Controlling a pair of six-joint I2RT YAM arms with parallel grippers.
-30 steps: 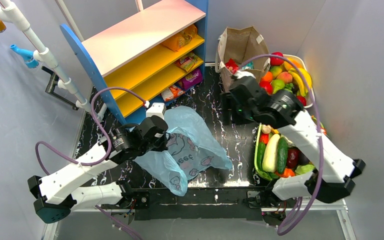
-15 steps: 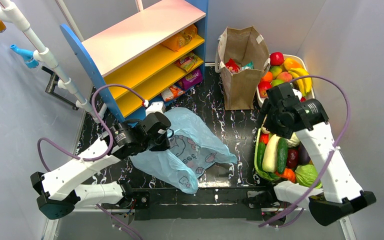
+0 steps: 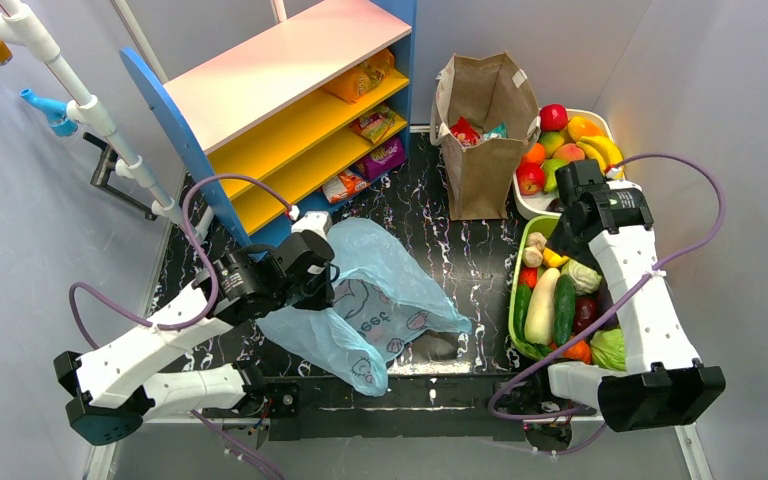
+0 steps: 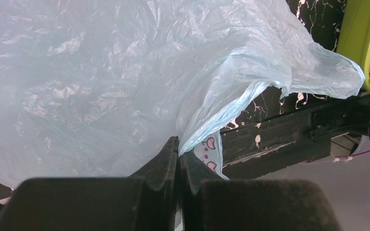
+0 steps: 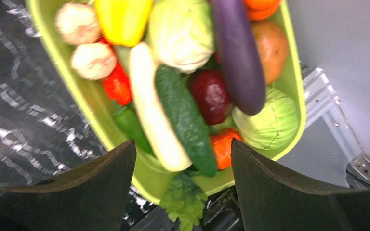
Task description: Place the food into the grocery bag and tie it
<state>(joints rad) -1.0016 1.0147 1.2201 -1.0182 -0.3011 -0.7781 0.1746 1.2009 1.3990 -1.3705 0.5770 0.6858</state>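
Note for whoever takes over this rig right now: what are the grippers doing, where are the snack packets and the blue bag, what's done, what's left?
Left gripper: shut on a fold of the grocery bag.
Right gripper: open, empty, over the green vegetable tray.
Snack packets: a red and a teal one show at the top of the brown paper bag.
Done: bag gripped; no packets visible in it.
Left: move food in, tie the handles.

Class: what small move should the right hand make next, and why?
Probably reach down for a vegetable: the open right hand hangs empty over the green vegetable tray, and the vegetables sit inside it.
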